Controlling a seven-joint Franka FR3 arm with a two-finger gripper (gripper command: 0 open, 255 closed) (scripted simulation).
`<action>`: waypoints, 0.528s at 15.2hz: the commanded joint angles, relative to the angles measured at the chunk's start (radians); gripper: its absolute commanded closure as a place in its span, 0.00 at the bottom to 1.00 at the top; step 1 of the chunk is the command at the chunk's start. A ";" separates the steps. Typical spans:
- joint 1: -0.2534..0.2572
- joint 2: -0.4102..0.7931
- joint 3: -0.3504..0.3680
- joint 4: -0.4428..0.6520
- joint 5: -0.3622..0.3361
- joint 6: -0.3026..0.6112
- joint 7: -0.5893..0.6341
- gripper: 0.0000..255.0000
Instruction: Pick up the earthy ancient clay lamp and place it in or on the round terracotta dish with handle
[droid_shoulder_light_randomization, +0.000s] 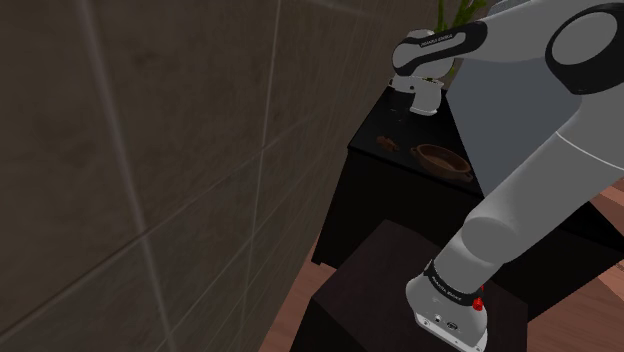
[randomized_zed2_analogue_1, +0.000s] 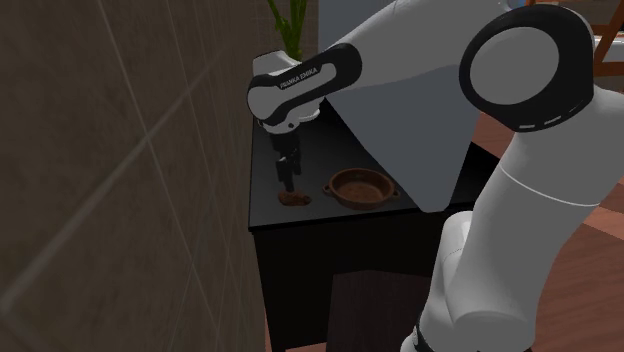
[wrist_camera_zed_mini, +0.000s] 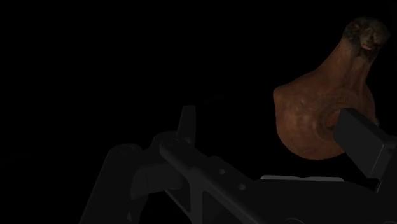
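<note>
In the shoulder view, the white arm (droid_shoulder_light_randomization: 540, 170) reaches over a dark surface (droid_shoulder_light_randomization: 422, 135) set against a tiled wall (droid_shoulder_light_randomization: 150, 150). A small brown lamp (droid_shoulder_light_randomization: 388, 145) lies on the surface, near the round brown dish (droid_shoulder_light_randomization: 443, 160) but apart from it.

In the second exterior view, the gripper (randomized_zed2_analogue_1: 287, 183) points straight down just above the lamp (randomized_zed2_analogue_1: 294, 198), which lies beside the dish (randomized_zed2_analogue_1: 360, 188) on its wall side. A green plant (randomized_zed2_analogue_1: 288, 25) stands behind.

In the wrist view, the black fingers (wrist_camera_zed_mini: 366, 137) stand spread apart with nothing clasped. The lamp (wrist_camera_zed_mini: 321, 108) lies close against one finger.
</note>
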 joint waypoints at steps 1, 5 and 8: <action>-0.001 0.002 -0.001 -0.004 -0.001 -0.001 0.000 1.00; 0.002 0.014 0.001 0.002 0.005 0.004 0.002 1.00; 0.003 0.014 0.002 0.010 0.005 -0.005 0.002 1.00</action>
